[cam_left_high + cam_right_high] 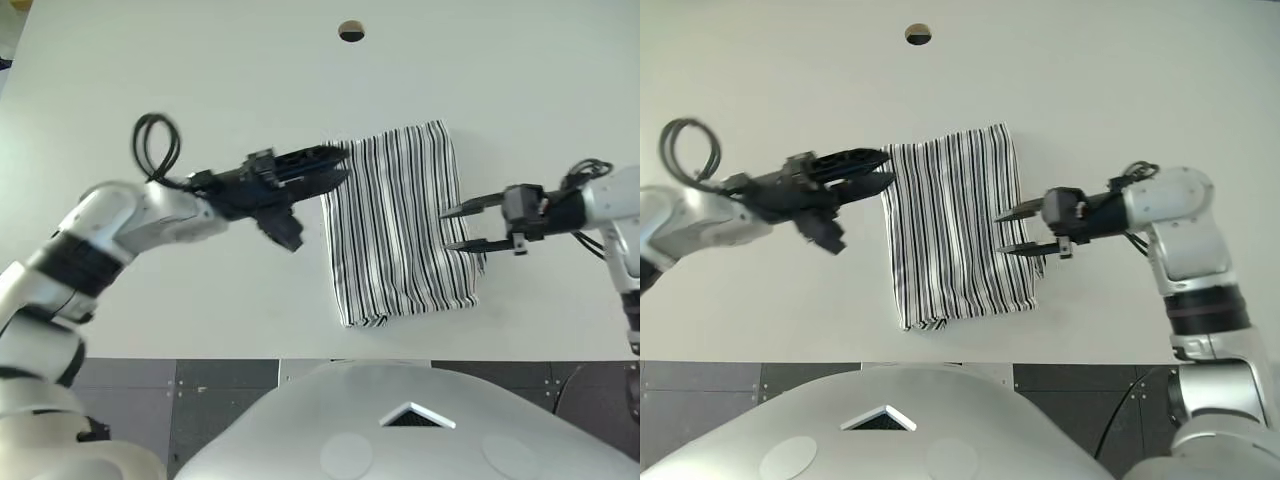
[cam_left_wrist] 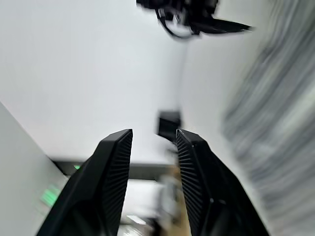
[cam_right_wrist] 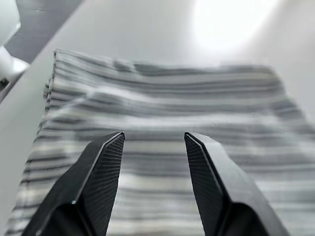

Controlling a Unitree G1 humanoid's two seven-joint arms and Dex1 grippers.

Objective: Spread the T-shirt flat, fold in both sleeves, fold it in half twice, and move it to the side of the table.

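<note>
The black-and-white striped T-shirt (image 1: pixel 400 220) lies folded into a tall rectangle on the white table (image 1: pixel 200 60), also seen in the right eye view as the T-shirt (image 1: pixel 955 230). My left gripper (image 1: pixel 340 165) hovers at the shirt's far left corner, open, holding nothing. My right gripper (image 1: pixel 450 228) is over the shirt's right edge, open with empty fingers. In the right wrist view, the right gripper (image 3: pixel 153 140) looks down onto the striped cloth (image 3: pixel 162 113). The left wrist view has the left gripper (image 2: pixel 153 137) open above the table, with the shirt (image 2: pixel 275 128) blurred to one side.
A small round hole (image 1: pixel 351 32) sits in the tabletop at the far middle. The table's front edge (image 1: pixel 200 357) runs just below the shirt, with dark floor beyond it. Bare tabletop spreads to the left and right of the shirt.
</note>
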